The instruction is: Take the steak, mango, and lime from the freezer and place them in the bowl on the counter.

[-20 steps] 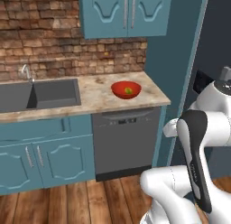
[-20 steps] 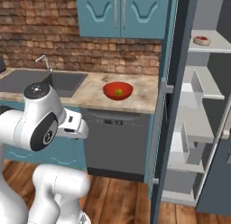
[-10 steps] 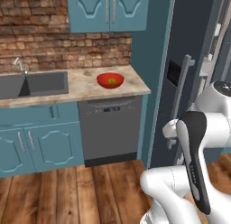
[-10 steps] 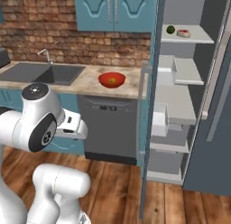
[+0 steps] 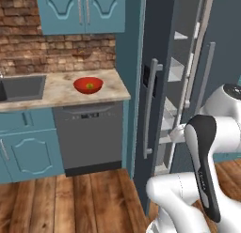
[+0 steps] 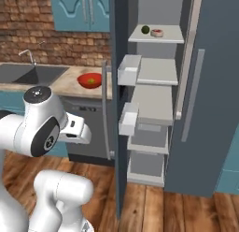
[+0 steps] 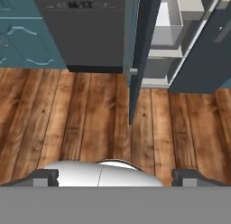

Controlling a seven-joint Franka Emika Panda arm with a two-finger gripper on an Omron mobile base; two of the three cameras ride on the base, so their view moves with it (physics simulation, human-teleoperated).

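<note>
Base nearer open freezer (image 6: pixel 154 86) doorway

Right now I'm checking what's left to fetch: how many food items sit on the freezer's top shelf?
2: the lime at the left of the shelf and the steak just right of it. Others may be hidden deeper inside.

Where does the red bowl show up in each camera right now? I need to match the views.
Left base view: bowl on the counter, left of centre, above the dishwasher.
Right base view: bowl at mid-left, beside the freezer door edge.
Hand view: not in it.
Shared landmark: the dishwasher.
</note>
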